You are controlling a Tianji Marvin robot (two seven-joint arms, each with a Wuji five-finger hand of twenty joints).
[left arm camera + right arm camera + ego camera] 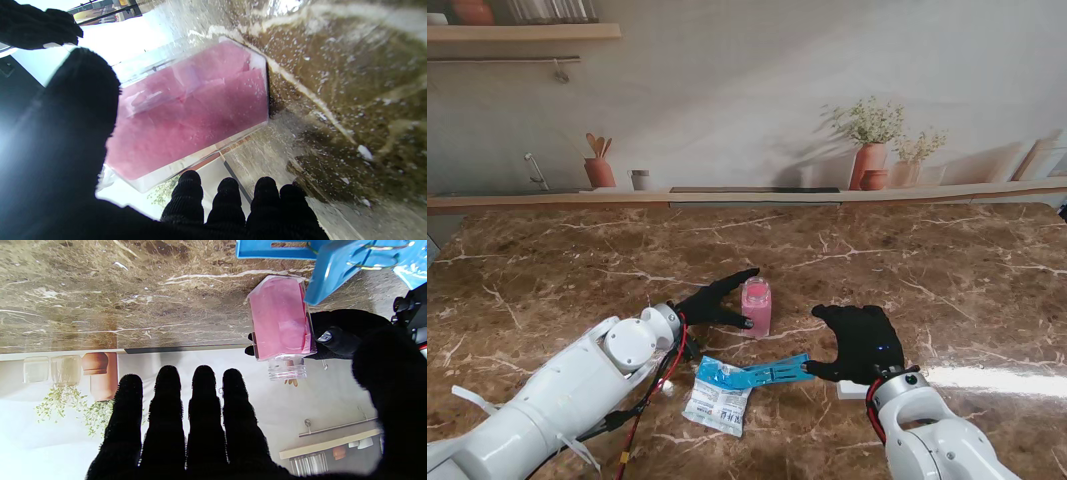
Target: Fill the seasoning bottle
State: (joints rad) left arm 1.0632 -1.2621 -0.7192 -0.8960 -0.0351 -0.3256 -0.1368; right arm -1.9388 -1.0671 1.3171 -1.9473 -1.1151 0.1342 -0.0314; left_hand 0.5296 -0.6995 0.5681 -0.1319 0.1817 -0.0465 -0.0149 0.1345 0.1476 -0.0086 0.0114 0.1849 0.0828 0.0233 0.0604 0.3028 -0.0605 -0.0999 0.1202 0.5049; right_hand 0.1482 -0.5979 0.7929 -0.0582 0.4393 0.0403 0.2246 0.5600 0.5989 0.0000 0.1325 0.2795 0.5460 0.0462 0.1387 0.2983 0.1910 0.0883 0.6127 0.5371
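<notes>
The seasoning bottle (757, 306) (186, 113) (280, 316) stands upright near the table's middle, clear, uncapped and full of pink powder. My left hand (715, 300) (66, 143) (337, 336), in a black glove, brackets it. The thumb sits at its near side and the straight fingers (230, 200) reach past its far side with a gap. A white and blue seasoning bag (717, 400) lies nearer to me, with a blue clip (772, 372) (333, 273) on it. To the right of the bottle, my right hand (859, 340) (186, 426) is flat and open, its thumb tip at the clip's end.
A small white object (855, 389) lies by my right wrist. Red cables (677, 350) hang along my left forearm, close to the bag. A ledge (757, 196) and a wall close the brown marble table (577, 270) at its far edge.
</notes>
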